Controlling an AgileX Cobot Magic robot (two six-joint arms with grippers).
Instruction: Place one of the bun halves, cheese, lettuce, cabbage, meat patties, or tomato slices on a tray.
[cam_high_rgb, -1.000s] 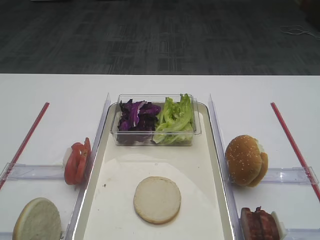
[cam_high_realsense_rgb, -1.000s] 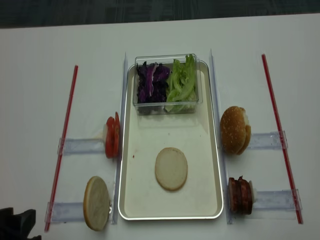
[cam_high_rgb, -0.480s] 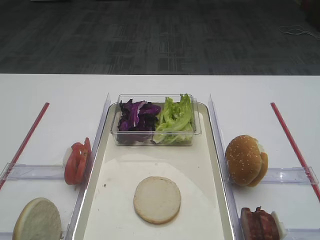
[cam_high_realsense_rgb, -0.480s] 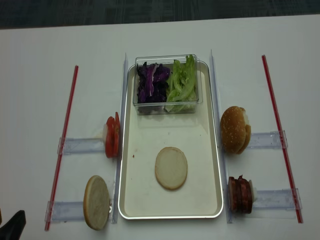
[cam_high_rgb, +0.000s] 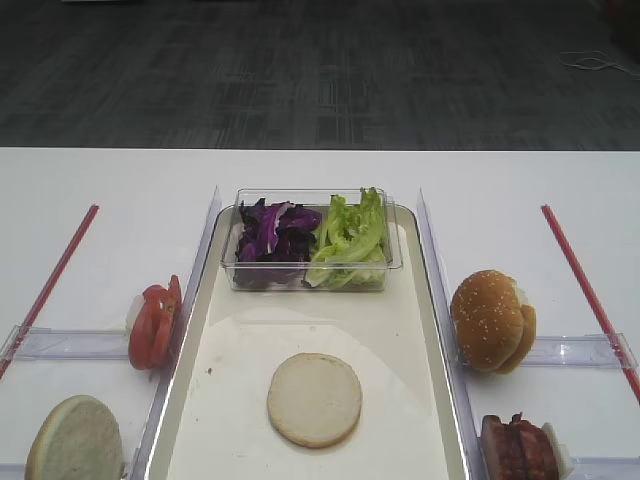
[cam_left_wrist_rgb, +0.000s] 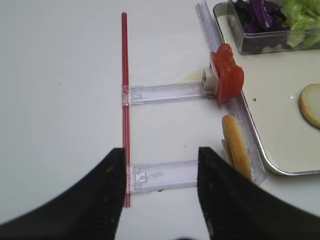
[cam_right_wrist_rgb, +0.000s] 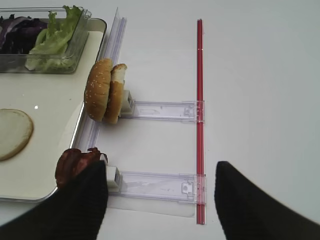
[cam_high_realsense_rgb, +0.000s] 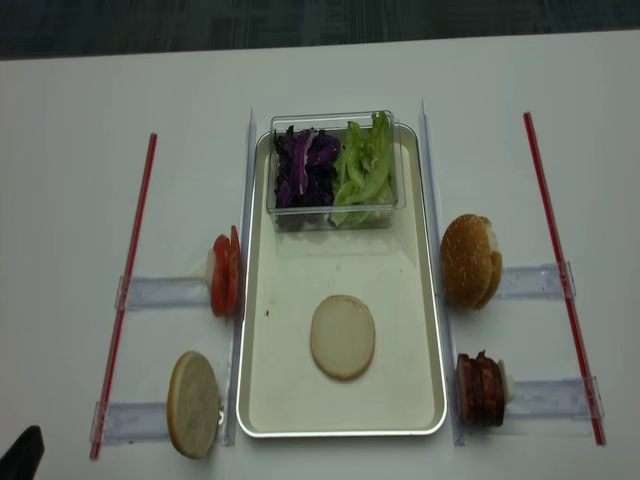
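One bun half (cam_high_rgb: 314, 399) lies flat on the cream tray (cam_high_realsense_rgb: 300, 390). A second bun half (cam_high_realsense_rgb: 193, 404) stands on edge left of the tray, below the tomato slices (cam_high_realsense_rgb: 223, 273). Purple cabbage (cam_high_rgb: 272, 232) and lettuce (cam_high_rgb: 348, 240) fill a clear tub at the tray's far end. The meat patties (cam_high_realsense_rgb: 479, 389) stand on edge right of the tray. Cheese is out of view. My left gripper (cam_left_wrist_rgb: 160, 190) hangs open over the table left of the standing bun half (cam_left_wrist_rgb: 236, 152). My right gripper (cam_right_wrist_rgb: 160, 195) is open beside the meat patties (cam_right_wrist_rgb: 75, 162), holding nothing.
A sesame-seeded bun (cam_high_rgb: 490, 320) stands on edge right of the tray. Clear plastic holder strips (cam_high_realsense_rgb: 160, 292) and red rods (cam_high_realsense_rgb: 125, 290) lie on both sides of the white table. Clear rails (cam_high_rgb: 205, 240) flank the tray.
In the realsense high view my left gripper has drawn back toward the bottom-left corner; only a tip shows now. The food has not moved.
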